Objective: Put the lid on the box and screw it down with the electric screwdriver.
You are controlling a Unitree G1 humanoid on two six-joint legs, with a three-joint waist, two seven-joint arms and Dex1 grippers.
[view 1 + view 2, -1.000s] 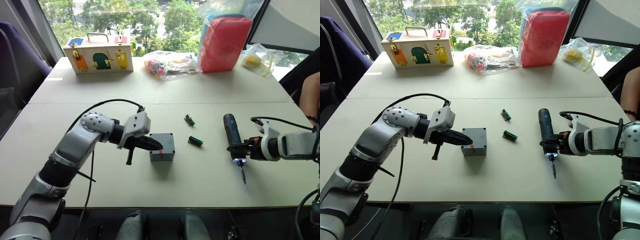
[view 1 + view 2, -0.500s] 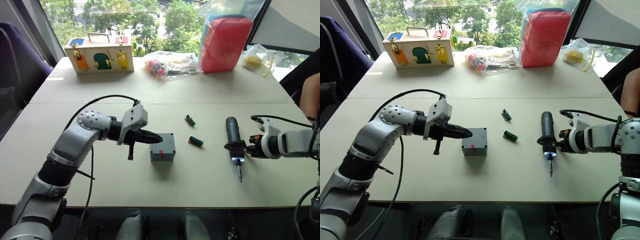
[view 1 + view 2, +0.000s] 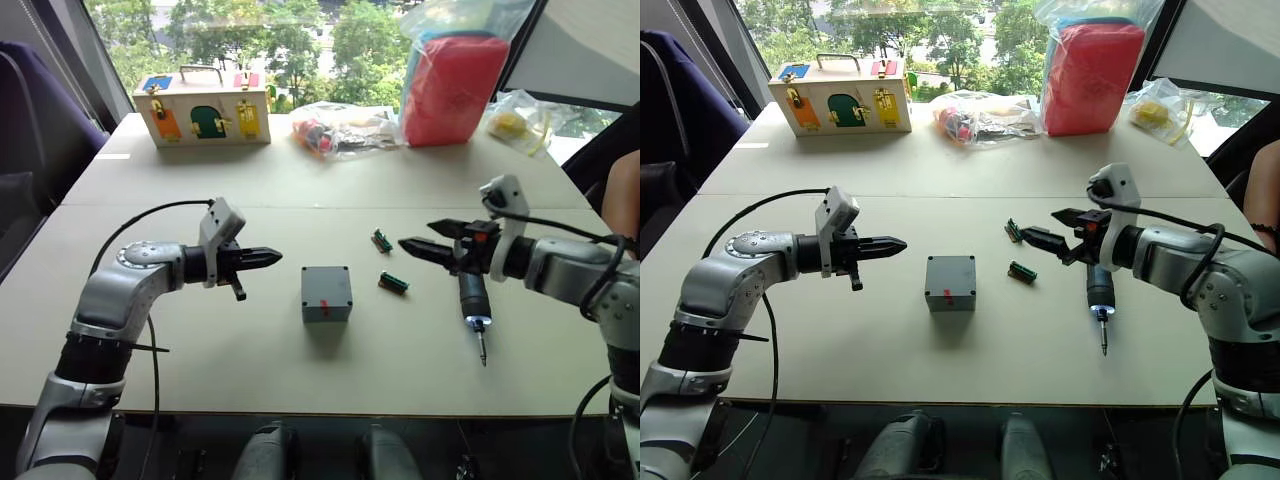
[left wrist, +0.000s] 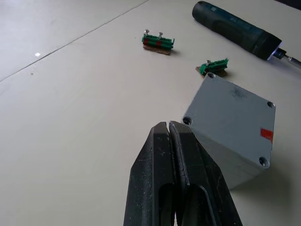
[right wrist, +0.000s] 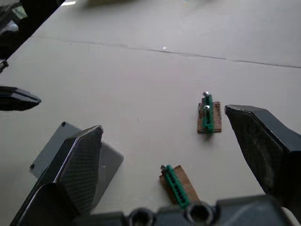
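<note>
Box [image 3: 326, 293] between both grippers, screwdriver [image 3: 471, 297] lying under right jaws

You have no readable text, brand, number or label anywhere here. The only marking is a plain red patch on one side of the box [image 4: 233, 128], with no characters on it, and a faint grey smudge on its top that cannot be made out.
</note>
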